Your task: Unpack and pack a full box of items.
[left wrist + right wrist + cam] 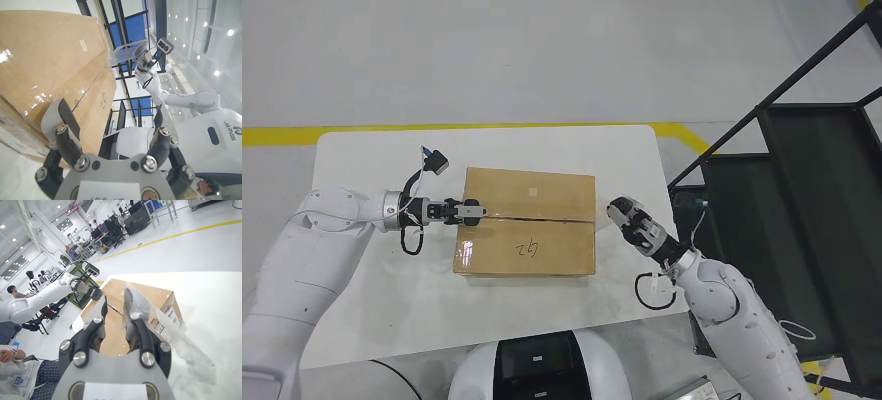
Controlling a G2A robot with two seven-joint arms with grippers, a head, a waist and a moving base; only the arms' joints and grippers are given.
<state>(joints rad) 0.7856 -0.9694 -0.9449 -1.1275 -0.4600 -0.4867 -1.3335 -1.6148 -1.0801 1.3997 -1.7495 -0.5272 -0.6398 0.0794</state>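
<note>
A closed brown cardboard box (527, 225) with clear tape along its top seam sits mid-table. My left gripper (470, 211) is at the box's left end by the seam, open; in its wrist view (113, 119) one finger (66, 117) lies against the box (47, 56) top and the other hangs free. My right gripper (627, 215) hovers just off the box's right end. Its wrist view shows it (117, 306) partly closed and still closing, with a loose strip of clear tape (138, 306) clinging to one finger, above the box (115, 291). The tape strip (126, 52) also shows in the left wrist view.
The white table (372, 300) has bare room left, right and in front of the box. A black metal rack (802, 200) stands close to the table's right edge. A yellow floor line (342, 132) runs behind the table.
</note>
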